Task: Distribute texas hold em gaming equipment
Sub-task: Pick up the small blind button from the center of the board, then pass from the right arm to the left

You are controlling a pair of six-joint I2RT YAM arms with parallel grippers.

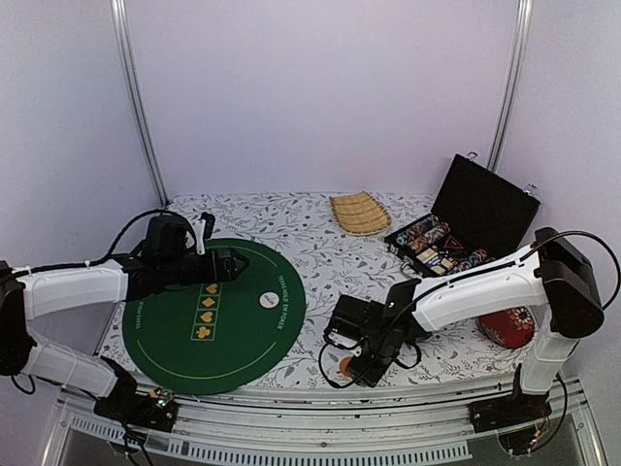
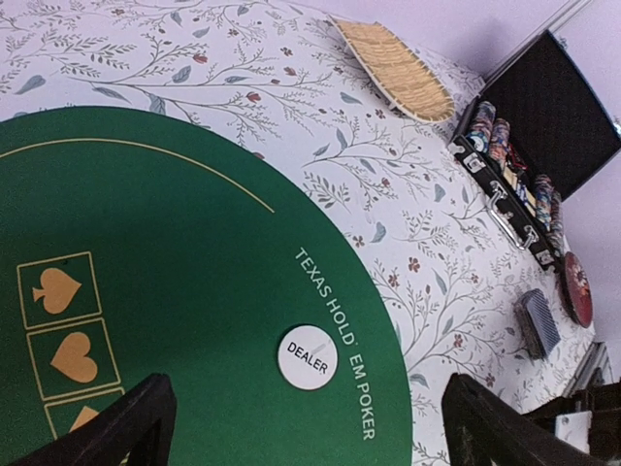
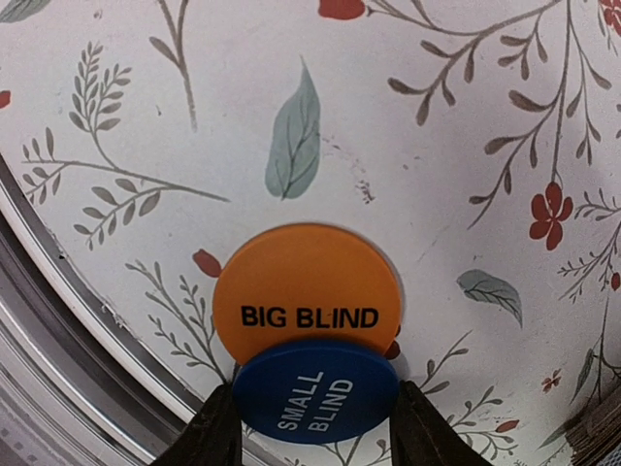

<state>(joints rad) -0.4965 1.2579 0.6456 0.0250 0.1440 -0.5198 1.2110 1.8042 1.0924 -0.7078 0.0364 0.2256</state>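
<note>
Right wrist view: the flat, round blue plastic token marked SMALL BLIND (image 3: 315, 403) lies on the counter (image 3: 437, 126), which is covered by a white cloth printed with leaves and red flowers. Its far edge overlaps the round orange plastic token marked BIG BLIND (image 3: 306, 291). The right jaws stand roughly half closed, with one finger at each side of the blue token's rim. They grip it.

Hazards noted:
- Both tokens are thin, smooth and hard-edged. A squeeze across the rim could make the blue one skid or pop out rather than lift.
- The overlap means the orange token may be dragged along or flicked aside.
- The pair sits close to the counter's metal near edge (image 3: 58, 330) — a slipped token could roll off.

The left jaws are spread wide and hold nothing, hovering over the round green felt mat (image 2: 175, 291). The mat looks soft and matte, with gold suit marks. The white round DEALER button (image 2: 309, 357) lies flat on it.

The remaining equipment is close beside the right arm. Striped chips (image 2: 495, 146) stand in rows in the open black hard case (image 2: 553, 116), and a grey-blue-backed card deck (image 2: 539, 322) lies near it — all undistributed.
</note>
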